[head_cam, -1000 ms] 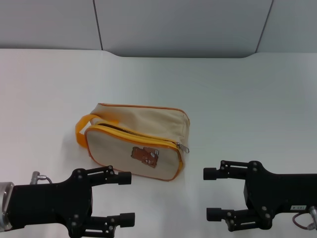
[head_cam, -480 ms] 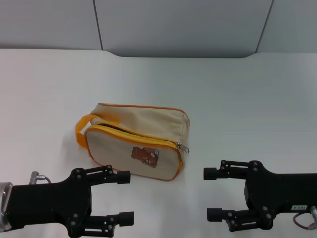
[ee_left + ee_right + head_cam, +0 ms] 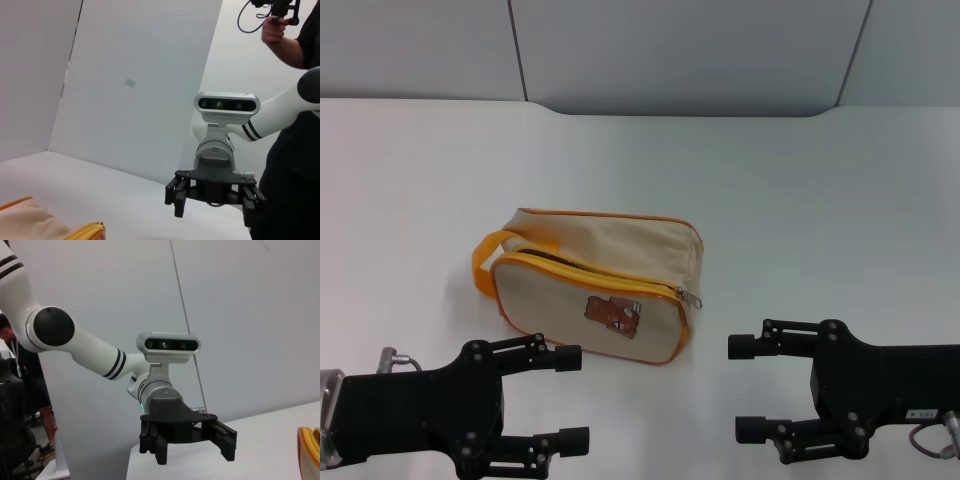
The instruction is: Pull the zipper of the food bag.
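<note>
The beige food bag with orange-yellow piping lies on the white table, left of centre, its orange loop handle at its left end and a brown bear picture on the front. The silver zipper pull hangs at the bag's right front corner. My left gripper is open near the front edge, in front of the bag. My right gripper is open, in front and right of the bag. A corner of the bag shows in the left wrist view. The right gripper shows there; the left gripper shows in the right wrist view.
A grey wall runs behind the table. A person stands behind the right arm in the left wrist view. Another person stands at the edge of the right wrist view.
Both grippers have barely shifted; the bag has not moved.
</note>
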